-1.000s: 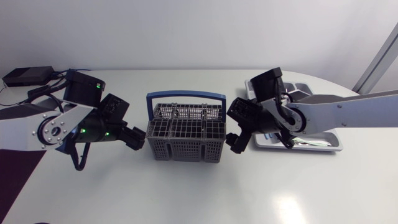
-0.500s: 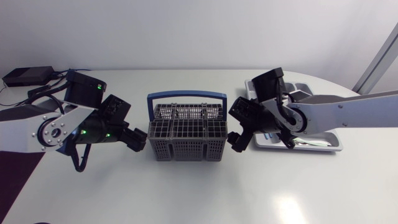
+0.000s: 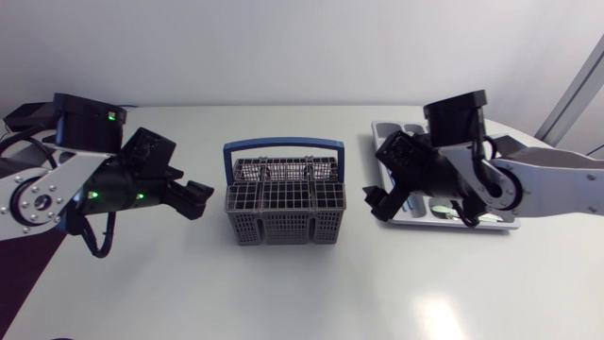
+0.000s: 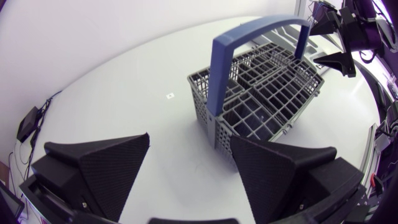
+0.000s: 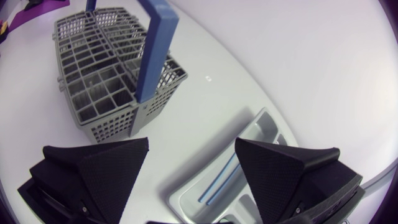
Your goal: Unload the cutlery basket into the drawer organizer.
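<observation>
The grey cutlery basket (image 3: 283,206) with its upright blue handle (image 3: 283,145) stands mid-table; I see no cutlery in its compartments. My left gripper (image 3: 194,200) hangs open a short way left of it, touching nothing. In the left wrist view the basket (image 4: 264,99) lies ahead of my open left gripper (image 4: 189,180). My right gripper (image 3: 377,204) is open between the basket and the grey drawer organizer (image 3: 494,224), which my right arm partly covers. From the right wrist, the basket (image 5: 106,68) and the organizer (image 5: 249,155), with a blue-handled piece (image 5: 217,180) in it, lie ahead of the right gripper (image 5: 189,177).
A black box (image 3: 41,115) with cables sits at the table's back left corner. A dark purple mat (image 3: 21,266) lies at the left edge under my left arm.
Both arms drew back from the basket: the left gripper moved left, the right gripper moved right toward the organizer. Both stayed open.
</observation>
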